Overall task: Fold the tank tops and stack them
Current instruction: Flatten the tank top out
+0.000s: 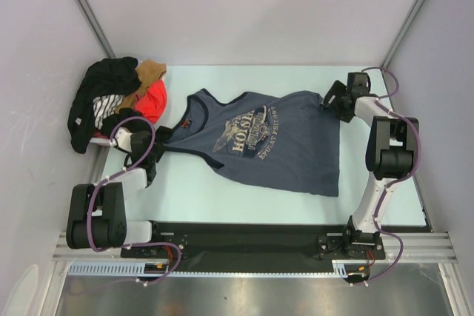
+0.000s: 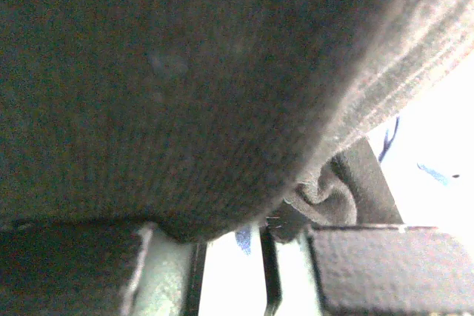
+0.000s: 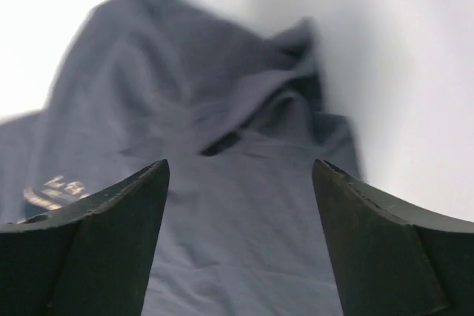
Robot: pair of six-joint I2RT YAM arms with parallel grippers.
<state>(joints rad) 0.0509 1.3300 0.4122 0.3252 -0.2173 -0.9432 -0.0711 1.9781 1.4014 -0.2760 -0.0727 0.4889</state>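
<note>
The right gripper's (image 3: 241,168) two dark fingers (image 3: 96,242) stand wide apart with nothing between them. Just beyond their tips lies a rumpled corner of the blue-grey tank top (image 3: 222,109), its hem puckered into soft folds, with a bit of pale lettering showing at the left edge of the wrist view. From above, this gripper (image 1: 331,101) sits at the far right corner of the hem.

The left gripper's (image 2: 252,257) fingers (image 2: 385,271) show a narrow gap, and ribbed cloth hangs across almost the whole wrist view, bunched in a small knot near the right finger. I cannot tell whether the fingers pinch the cloth or it only drapes over them. From above, this gripper (image 1: 158,149) is at the shoulder strap.

The tank top (image 1: 274,146) lies spread across the middle of the pale green table (image 1: 222,197), neck to the left, hem to the right, its printed chest graphic face up. It is mostly flat, with dark trim at the neck and armholes.

A heap of clothes (image 1: 111,101) lies at the far left, black, striped and brown, with an orange-red garment (image 1: 154,101) on its right side, near the tank top's neck.
</note>
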